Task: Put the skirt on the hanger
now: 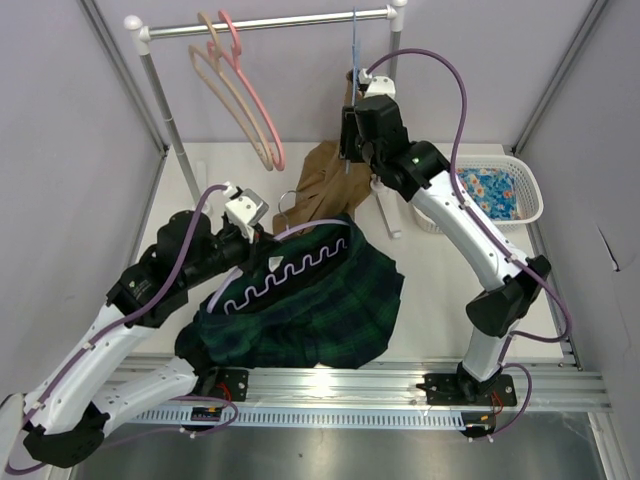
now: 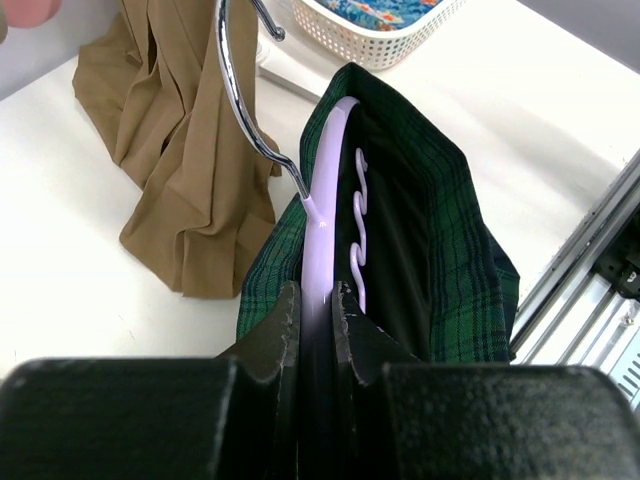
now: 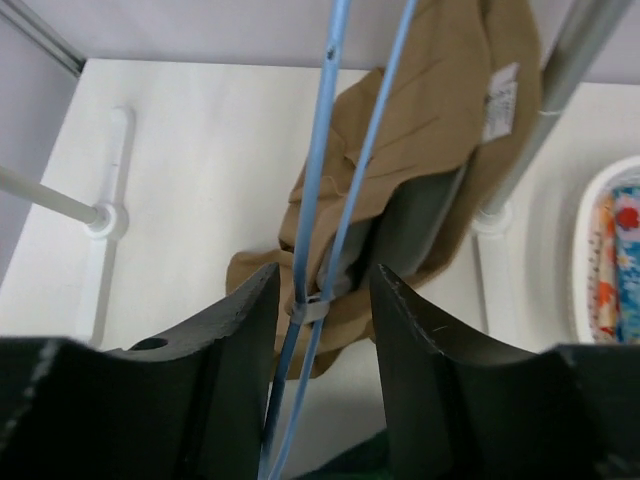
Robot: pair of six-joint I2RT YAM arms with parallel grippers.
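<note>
The green and navy plaid skirt [image 1: 320,310] hangs from the lavender hanger in front of the arms. The lavender hanger [image 1: 290,272], with its wavy bar, sits inside the skirt's open waistband, its metal hook [image 2: 235,90] pointing toward the tan garment. My left gripper [image 1: 245,240] is shut on the hanger's lavender arm [image 2: 322,250]; the skirt [image 2: 440,250] drapes over the hanger beyond the jaws. My right gripper [image 1: 352,140] is raised at the back, open, with the thin blue hanger [image 3: 320,230] between its fingers [image 3: 240,330] without being pinched.
A rail [image 1: 270,25] at the back carries pink and tan hangers [image 1: 240,90]. A tan-brown garment [image 1: 325,180] hangs from the thin blue hanger down to the table. A white basket [image 1: 500,190] with blue floral cloth stands at the right.
</note>
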